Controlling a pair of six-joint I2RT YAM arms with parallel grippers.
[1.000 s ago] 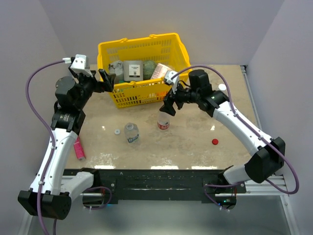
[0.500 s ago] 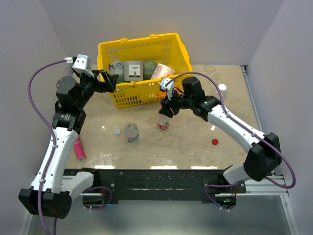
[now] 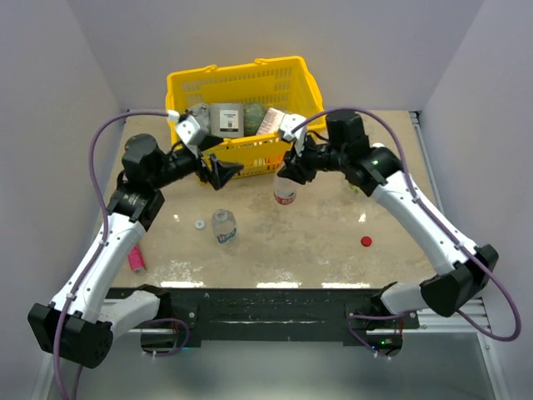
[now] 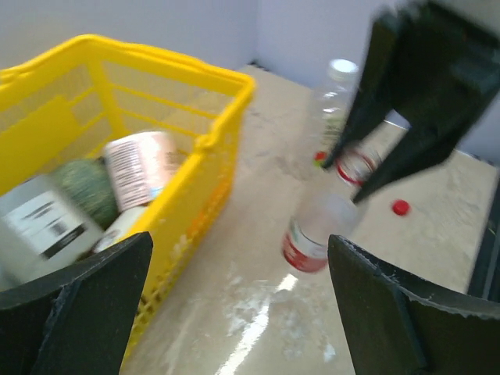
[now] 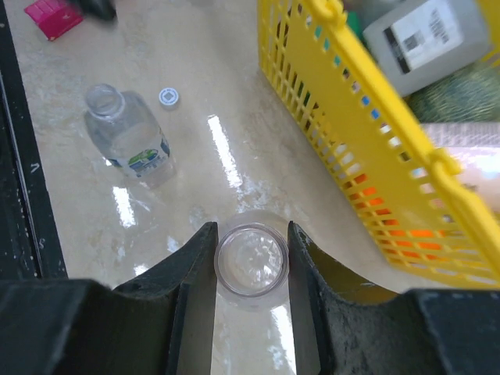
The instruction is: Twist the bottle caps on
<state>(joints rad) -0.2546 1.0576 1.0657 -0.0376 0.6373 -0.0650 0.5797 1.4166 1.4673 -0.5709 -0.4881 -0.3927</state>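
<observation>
**Slim bottle held by the neck, no cap picked up yet**

Nearest the arm bases, the red cap [image 3: 366, 242] lies on the surface [image 3: 333, 221], well apart from the right claw [image 3: 286, 172] on its near-right side. The short bottle [image 3: 222, 227] stands uncapped on the near side of the left claw [image 3: 226, 169]. A white cap [image 3: 200, 223] lies just beside that bottle.

Farther out, the right claw is clamped on the neck of the red-labelled bottle [image 3: 285, 194]. The right wrist view looks straight down into the bottle's open mouth, which sits between the two fingers. The left wrist view shows this bottle leaning, and I cannot tell whether its base touches the surface.

The left claw hangs to the left of the right claw with its jaws spread wide and nothing between them. It faces the held bottle and sits just in front of the yellow basket [image 3: 250, 158].

The step in hand looks like steadying the first bottle for capping. The next move likely calls for the free claw to go down to a cap and pinch it by the rim. The cap must then sit square on the open mouth before it is turned, since a tilted start would probably cross the thread.

A second ago the left claw was beside the basket's left corner. It has since swung across the basket's front toward the right claw. The right claw has closed on its bottle and moved it a little. The caps and the short bottle lie where they were.
</observation>
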